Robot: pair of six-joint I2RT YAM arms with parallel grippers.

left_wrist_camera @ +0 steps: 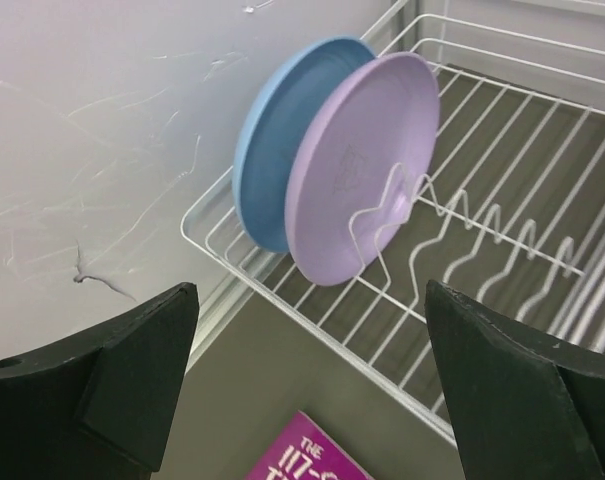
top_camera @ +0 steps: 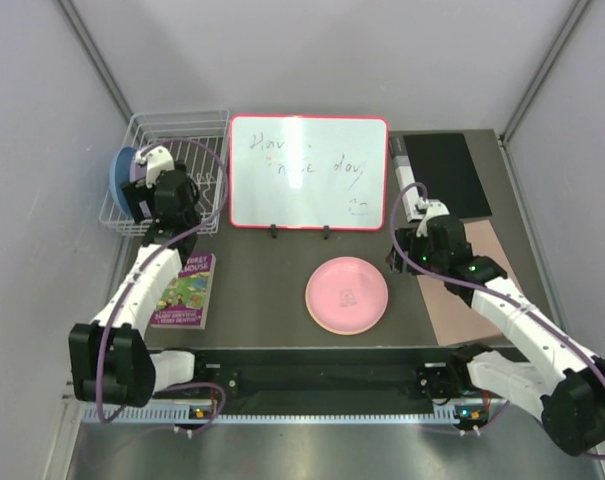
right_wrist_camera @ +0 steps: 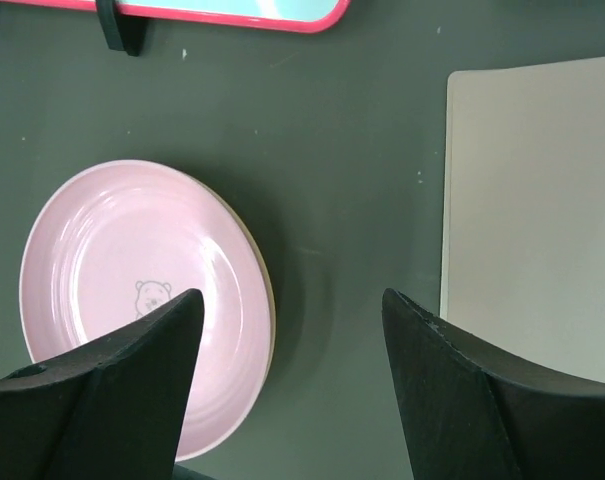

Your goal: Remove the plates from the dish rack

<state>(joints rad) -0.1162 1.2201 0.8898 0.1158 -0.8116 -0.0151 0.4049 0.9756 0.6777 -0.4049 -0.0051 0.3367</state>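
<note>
Facing dish rack [left_wrist_camera: 502, 150] with left gripper [left_wrist_camera: 310, 300] spread wide, empty, ready to straddle a rim: blue plate [left_wrist_camera: 267, 150] and lavender plate [left_wrist_camera: 352, 170] stood on edge, propped by slot wires [left_wrist_camera: 382, 215]. Rightward, holding right gripper [right_wrist_camera: 292, 300] wide, empty, above tabletop [right_wrist_camera: 342, 150] beside pink plate [right_wrist_camera: 132, 290] laid flat, unloaded.

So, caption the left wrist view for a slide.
Open left hand faces blue plate and lavender plate standing in the dish rack.

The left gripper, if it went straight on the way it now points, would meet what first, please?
Probably the lavender plate, standing in the dish rack; the open left gripper frames its lower edge. The rack's near rim lies close below, so depth is unclear.
</note>
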